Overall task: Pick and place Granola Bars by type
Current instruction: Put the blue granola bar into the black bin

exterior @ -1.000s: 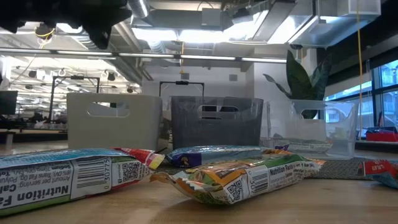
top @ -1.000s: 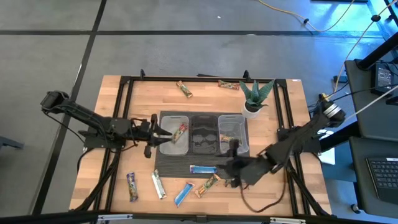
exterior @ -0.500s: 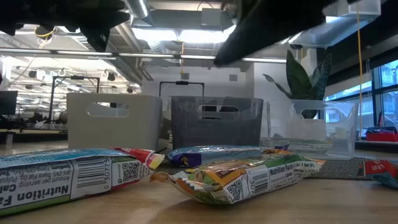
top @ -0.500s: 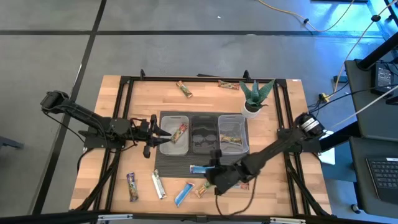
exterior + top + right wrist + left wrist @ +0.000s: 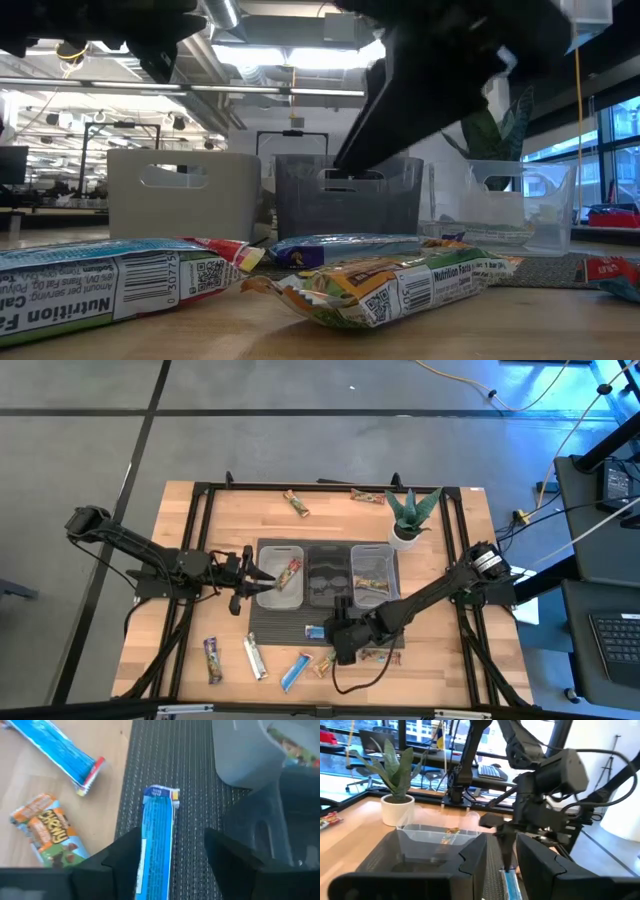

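Your right gripper (image 5: 172,852) straddles the blue bar (image 5: 156,842) with jaws apart, ready to close; left gripper (image 5: 258,574) waits partly open at nine o'clock.

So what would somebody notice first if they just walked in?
Probably the right gripper, open right over a blue bar on the dark mat in front of the bins. Then the spiky plant at the table's back right, and the left gripper over the left bin.
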Action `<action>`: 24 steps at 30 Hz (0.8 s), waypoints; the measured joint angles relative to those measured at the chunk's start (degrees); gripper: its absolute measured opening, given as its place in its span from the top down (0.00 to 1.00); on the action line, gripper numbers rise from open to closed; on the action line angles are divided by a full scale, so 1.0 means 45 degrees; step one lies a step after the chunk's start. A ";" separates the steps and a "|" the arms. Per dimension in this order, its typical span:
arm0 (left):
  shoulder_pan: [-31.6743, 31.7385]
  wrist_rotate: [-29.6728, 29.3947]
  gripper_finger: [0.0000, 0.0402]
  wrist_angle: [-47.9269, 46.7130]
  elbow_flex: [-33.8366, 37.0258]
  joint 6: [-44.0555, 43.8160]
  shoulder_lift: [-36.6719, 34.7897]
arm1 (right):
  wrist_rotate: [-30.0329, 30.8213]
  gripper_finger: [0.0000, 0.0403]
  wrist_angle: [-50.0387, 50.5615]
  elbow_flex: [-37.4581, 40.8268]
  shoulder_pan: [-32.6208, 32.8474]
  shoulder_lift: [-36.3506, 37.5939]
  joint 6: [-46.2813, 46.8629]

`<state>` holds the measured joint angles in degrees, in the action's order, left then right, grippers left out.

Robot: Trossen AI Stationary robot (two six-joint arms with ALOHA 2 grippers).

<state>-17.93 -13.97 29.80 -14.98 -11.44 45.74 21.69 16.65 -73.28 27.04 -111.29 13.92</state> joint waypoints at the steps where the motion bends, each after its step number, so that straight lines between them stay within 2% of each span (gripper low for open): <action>1: 0.0000 0.0080 0.76 -0.0004 0.0000 0.0000 0.0000 | 0.0005 0.42 0.0022 0.0000 -0.0040 -0.0058 0.0148; 8: 0.0000 0.0129 0.76 -0.0005 0.0000 0.0005 0.0000 | -0.0458 0.31 -0.0011 0.0005 -0.0106 -0.0173 -0.0166; 24: 0.0000 0.0129 0.75 -0.0012 -0.0010 0.0008 0.0000 | -0.0733 0.30 -0.0483 0.1072 -0.0154 -0.0173 0.1391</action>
<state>-17.93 -13.39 29.75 -15.03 -11.41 45.74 18.39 14.47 -68.45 26.35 -112.07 20.18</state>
